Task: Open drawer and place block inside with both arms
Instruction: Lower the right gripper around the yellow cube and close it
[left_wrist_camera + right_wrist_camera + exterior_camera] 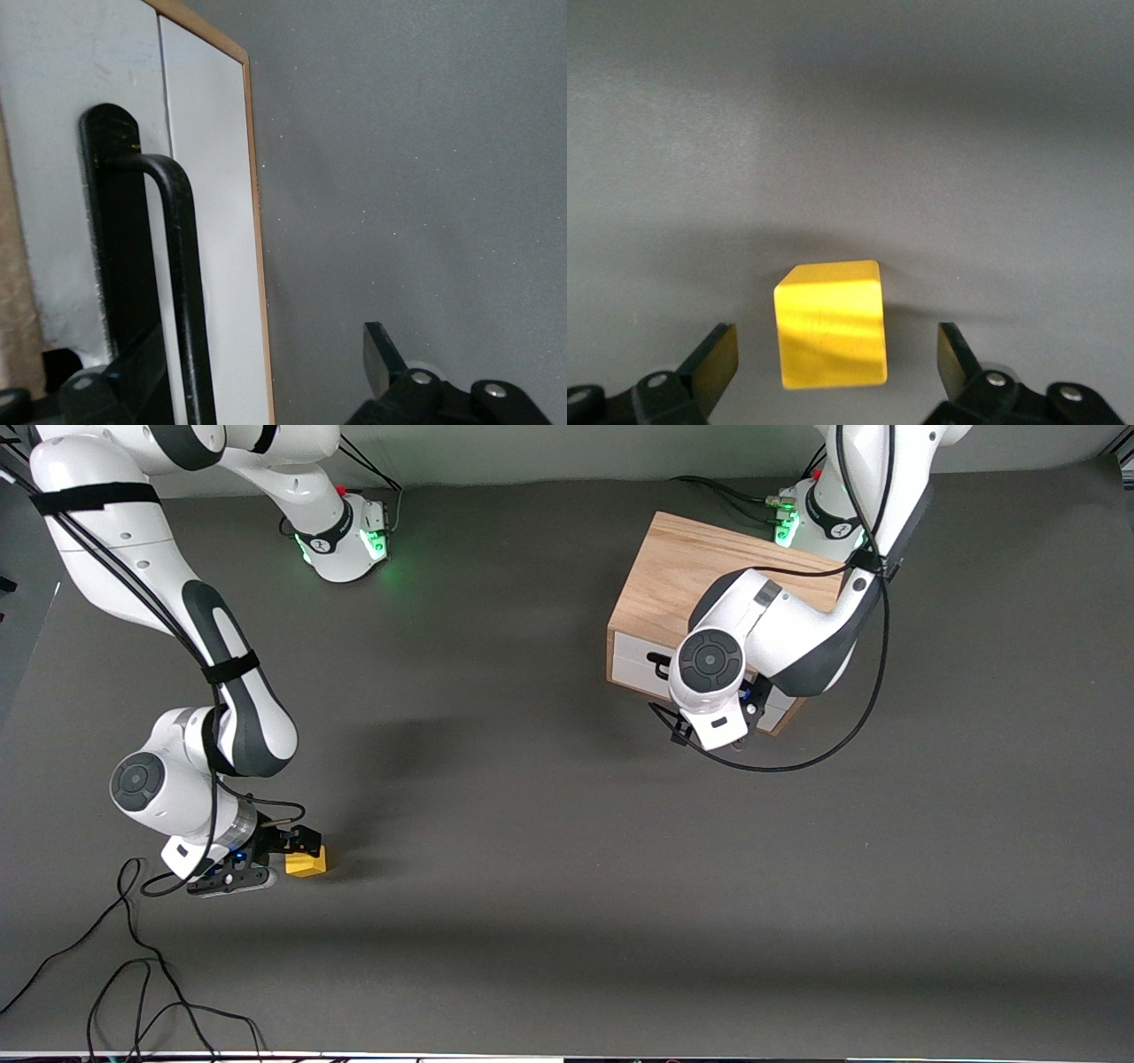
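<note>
Dark grey matte table point(532, 779), faintly speckled up close, and both arms are down at work on it. Toward the left arm's end sits the light oak box point(682, 571), grain running across its flat top, its white front panel facing the front camera at a slant. The drawer point(208, 221) looks shut, panel flush with the thin wooden edge. Its black bar handle point(177, 266) is a slim rounded rod, long axis running along the panel, bending at its end into a flat black mounting plate.

Left gripper point(266, 372) is right at that handle, fingers spread: one finger beside the bar, the other out over bare table, not clamped.

Over at the right arm's end, nearer the front camera, the block point(830, 323) rests on the table: small, bright yellow, slightly round-edged cube with smooth faces, one face turned up. Right gripper point(837, 363) is still above it, fingers spread wide, one on each side, gaps showing on both flanks, no contact. Loose black cables point(133, 957) trail across the table near the front camera.
</note>
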Motion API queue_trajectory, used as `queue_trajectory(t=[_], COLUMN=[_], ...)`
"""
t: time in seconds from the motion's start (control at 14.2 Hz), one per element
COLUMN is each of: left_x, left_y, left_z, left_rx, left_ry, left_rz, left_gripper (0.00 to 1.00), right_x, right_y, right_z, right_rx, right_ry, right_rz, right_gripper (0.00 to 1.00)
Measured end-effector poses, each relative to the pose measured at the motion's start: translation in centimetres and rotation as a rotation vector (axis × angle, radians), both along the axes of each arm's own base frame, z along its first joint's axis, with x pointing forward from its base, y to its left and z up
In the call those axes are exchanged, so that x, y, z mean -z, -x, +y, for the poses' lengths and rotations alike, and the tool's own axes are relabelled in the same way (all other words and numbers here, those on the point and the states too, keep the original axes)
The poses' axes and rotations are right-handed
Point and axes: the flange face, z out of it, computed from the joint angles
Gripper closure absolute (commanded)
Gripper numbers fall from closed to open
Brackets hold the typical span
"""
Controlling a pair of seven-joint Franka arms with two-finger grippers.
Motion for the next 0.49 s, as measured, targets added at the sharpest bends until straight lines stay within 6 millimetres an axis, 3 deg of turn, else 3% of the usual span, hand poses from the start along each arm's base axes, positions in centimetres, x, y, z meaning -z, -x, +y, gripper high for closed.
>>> queue_trajectory(t=[0.21, 0.49], left_x=[0.4, 0.9], left_y=[0.0, -0.3], left_z=[0.0, -0.1], left_rx=[-0.002, -0.003], left_ry=[0.003, 0.01], left_rz=[-0.002, -0.016], left_gripper=[0.0, 0.0], right_x=[2.1, 3.0], right_y=[0.0, 0.0], right_z=[0.0, 0.1], right_rx=[0.001, 0.001], right_ry=[0.0, 0.0], right_rz=[-0.002, -0.006], right_gripper=[0.0, 0.0])
